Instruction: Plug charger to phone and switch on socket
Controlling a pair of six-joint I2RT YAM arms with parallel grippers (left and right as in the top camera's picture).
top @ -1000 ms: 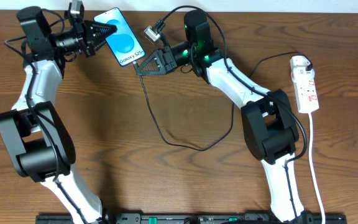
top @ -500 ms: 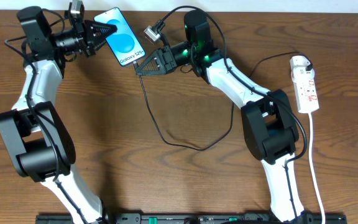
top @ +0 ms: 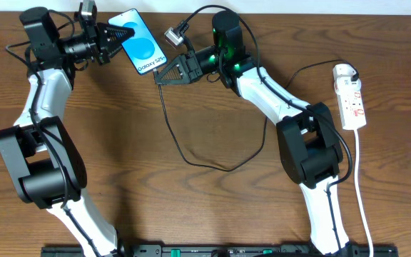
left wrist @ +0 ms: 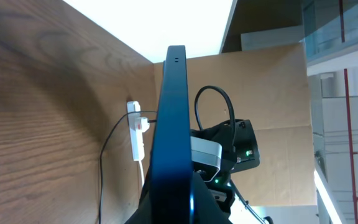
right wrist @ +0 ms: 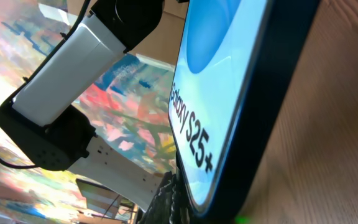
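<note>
Plugging was in hand: left gripper (top: 120, 37) clasped phone (top: 141, 43) at the table's (top: 191, 214) far left, right gripper (top: 159, 81) pinched charger (top: 184, 153) tip just beside its lower edge, next needing fine alignment.

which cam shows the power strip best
Overhead: the whole socket lies unobstructed at far right, red markings and white cord visible. The left wrist view shows it small and distant beside the phone. The right wrist view misses it.
</note>
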